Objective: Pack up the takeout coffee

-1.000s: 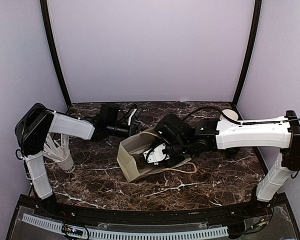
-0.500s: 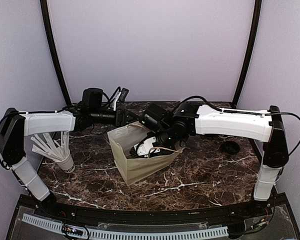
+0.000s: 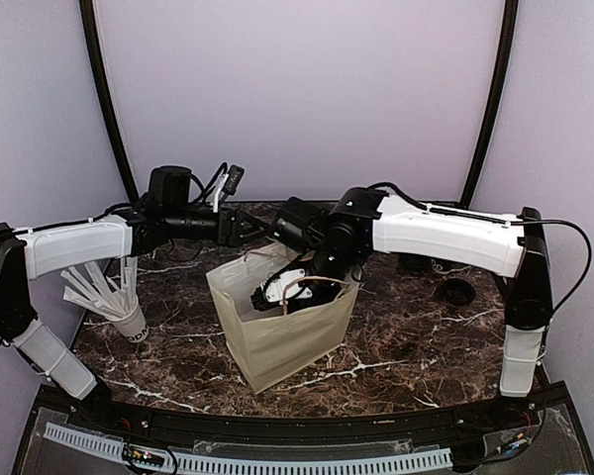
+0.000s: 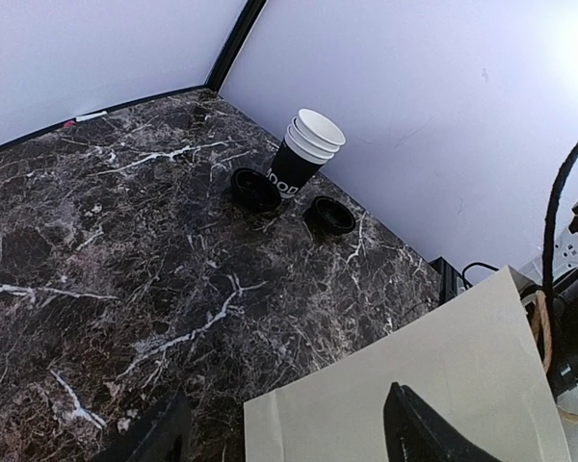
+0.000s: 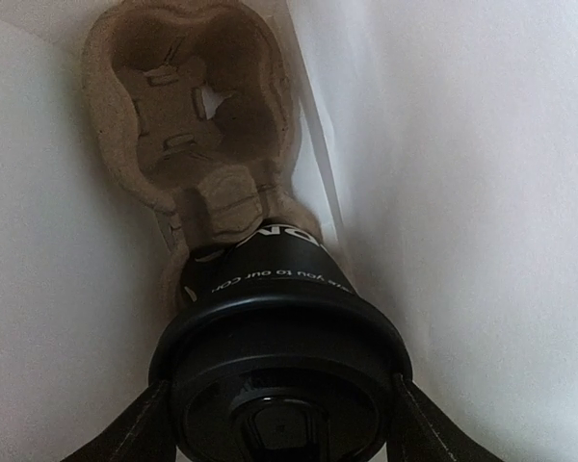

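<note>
- The right gripper (image 5: 279, 395) is reaching down into the bag (image 3: 287, 336). Its fingers are clamping the lidded cup (image 5: 270, 274) from both sides, just under the lid's rim.
- The lidded cup is standing upright inside the bag. Its base appears to be sitting in the near hole of the tray (image 5: 173, 96).
- The tray is lying at the bottom of the bag, and its far hole is holding nothing.
- The bag is standing upright and open-mouthed at the middle of the table (image 3: 406, 346).
- The left gripper (image 4: 287, 397) is hovering at the bag's far-left rim with its fingers spread apart. Whether they are touching the paper cannot be told.
- A stack of 3 nested cups (image 4: 303, 154) is standing at the table's far right, with 2 loose lids (image 4: 255, 189) lying just beside it.
- The stick cup (image 3: 129, 319) is standing near the left edge, holding paper-wrapped sticks.
</note>
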Motion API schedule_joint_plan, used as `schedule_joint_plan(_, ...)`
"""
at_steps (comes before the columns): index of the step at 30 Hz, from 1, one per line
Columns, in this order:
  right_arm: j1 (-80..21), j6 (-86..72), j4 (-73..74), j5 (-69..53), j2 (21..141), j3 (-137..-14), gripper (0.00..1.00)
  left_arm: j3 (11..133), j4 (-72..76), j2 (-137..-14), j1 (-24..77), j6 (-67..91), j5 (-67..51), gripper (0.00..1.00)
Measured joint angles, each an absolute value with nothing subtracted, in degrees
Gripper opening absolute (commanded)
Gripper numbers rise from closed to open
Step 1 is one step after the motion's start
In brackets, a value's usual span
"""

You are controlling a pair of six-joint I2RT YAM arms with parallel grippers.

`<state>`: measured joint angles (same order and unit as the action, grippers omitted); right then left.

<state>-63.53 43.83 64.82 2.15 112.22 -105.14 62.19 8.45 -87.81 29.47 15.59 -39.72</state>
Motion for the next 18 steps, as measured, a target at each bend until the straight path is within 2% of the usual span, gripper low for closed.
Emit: schedule_joint_plan(18, -60.05, 39.79, 55.99, -4.49, 109.38, -98.41, 0.32, 62.83, 2.76, -83.59, 29.45, 13.39, -36.97, 0.73)
